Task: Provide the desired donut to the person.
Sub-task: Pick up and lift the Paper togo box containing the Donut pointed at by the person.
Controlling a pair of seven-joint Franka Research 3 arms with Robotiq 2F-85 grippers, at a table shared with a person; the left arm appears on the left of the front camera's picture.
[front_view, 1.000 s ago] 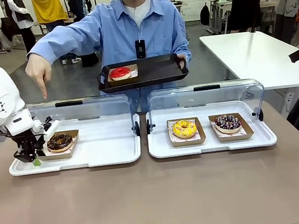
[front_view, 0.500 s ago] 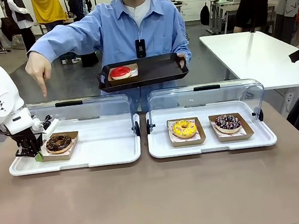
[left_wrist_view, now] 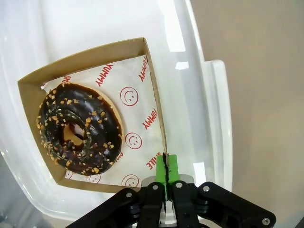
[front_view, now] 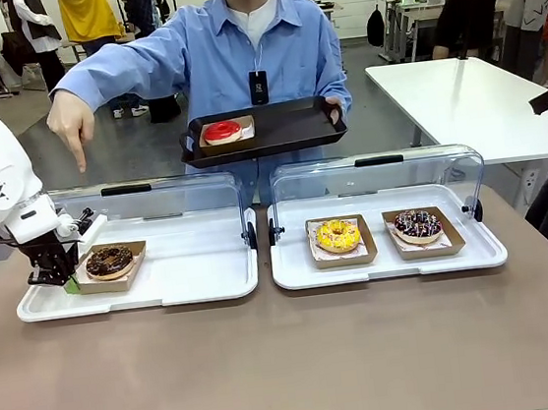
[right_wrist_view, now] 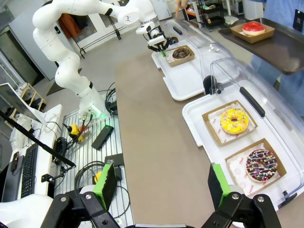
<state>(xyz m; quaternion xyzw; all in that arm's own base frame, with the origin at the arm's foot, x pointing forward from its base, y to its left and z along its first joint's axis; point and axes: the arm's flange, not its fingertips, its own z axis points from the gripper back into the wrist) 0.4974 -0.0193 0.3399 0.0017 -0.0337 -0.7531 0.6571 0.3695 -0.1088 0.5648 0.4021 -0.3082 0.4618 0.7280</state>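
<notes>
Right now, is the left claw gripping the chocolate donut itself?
No: the left claw is shut on the wall of the cardboard tray, and the chocolate donut lies clear of its green pads.

Grey floor [front_view: 139, 146]; white table [front_view: 470, 103] at right.

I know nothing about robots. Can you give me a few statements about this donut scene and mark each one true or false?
The left gripper pinches the wall of the chocolate donut's cardboard tray. True.
The person's black tray is empty. False: a red donut sits on it.
The yellow donut lies beside a sprinkled donut. True.
The right gripper holds a donut. False: it is open and holds nothing.
The person's hand points at the yellow donut. False: it points down over the left case.
</notes>
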